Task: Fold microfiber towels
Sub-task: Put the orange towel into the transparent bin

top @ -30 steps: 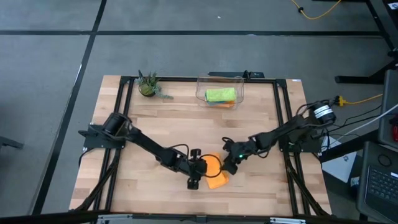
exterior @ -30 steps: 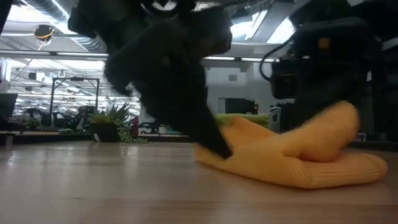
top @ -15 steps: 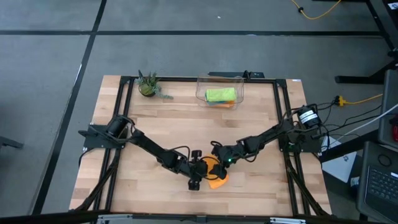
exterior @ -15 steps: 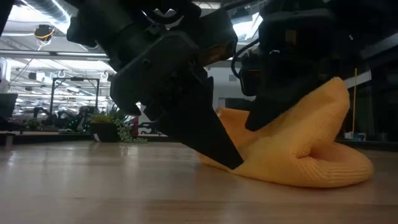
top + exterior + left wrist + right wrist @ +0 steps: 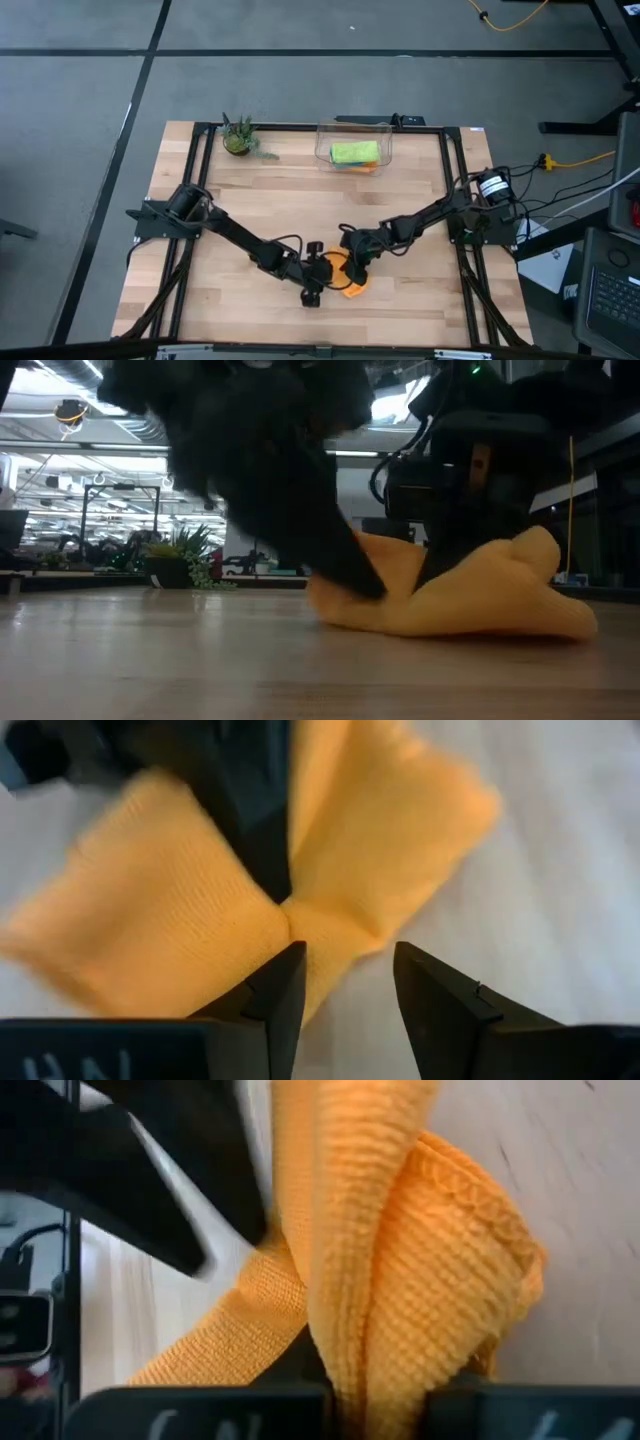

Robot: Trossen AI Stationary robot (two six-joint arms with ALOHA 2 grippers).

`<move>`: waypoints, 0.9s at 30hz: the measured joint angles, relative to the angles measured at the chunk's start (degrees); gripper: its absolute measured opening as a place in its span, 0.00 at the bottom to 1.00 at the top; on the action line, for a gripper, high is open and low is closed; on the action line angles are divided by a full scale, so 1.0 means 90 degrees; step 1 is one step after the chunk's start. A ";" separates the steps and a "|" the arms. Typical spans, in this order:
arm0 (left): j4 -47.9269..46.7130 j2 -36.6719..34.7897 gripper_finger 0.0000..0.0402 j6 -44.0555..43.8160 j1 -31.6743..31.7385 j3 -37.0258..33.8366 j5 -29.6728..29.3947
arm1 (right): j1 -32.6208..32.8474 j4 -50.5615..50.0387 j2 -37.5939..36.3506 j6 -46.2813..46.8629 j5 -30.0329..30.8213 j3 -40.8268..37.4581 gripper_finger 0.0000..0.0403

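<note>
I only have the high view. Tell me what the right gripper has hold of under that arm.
Observer: Its wrist view shows the right gripper pinching a bunched fold of the orange towel.
Operator: Report the left gripper.
Observer: The left gripper is open; one finger sits at the towel's edge, the other over bare table.
Operator: Check whether the towel is lifted.
Observer: Low view: it rests as a lump on the table.
</note>
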 joint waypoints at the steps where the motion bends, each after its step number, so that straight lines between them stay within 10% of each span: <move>1: -0.0020 -0.0126 0.36 0.0000 -0.0002 -0.0004 0.0000 | -0.0075 -0.0077 -0.0083 -0.0114 -0.0155 -0.0005 0.05; 12: -0.1206 -0.1720 0.36 -0.0608 -0.0222 0.0012 -0.0383 | -0.1502 -0.2340 -0.2346 -0.2671 -0.0885 0.0029 0.04; 17: -0.1422 -0.1777 0.36 -0.0622 -0.0252 0.0012 -0.0642 | -0.2523 -0.3514 -0.3432 -0.4466 0.0275 0.0851 0.04; 21: -0.1438 -0.1686 0.36 -0.0624 -0.0131 0.0013 -0.0670 | -0.3642 -0.4224 -0.3392 -0.6022 0.1334 0.2189 0.04; 27: -0.1503 -0.1647 0.36 -0.0839 0.0097 0.0012 -0.0670 | -0.5601 -0.5921 -0.2170 -0.7880 0.0257 0.4638 0.04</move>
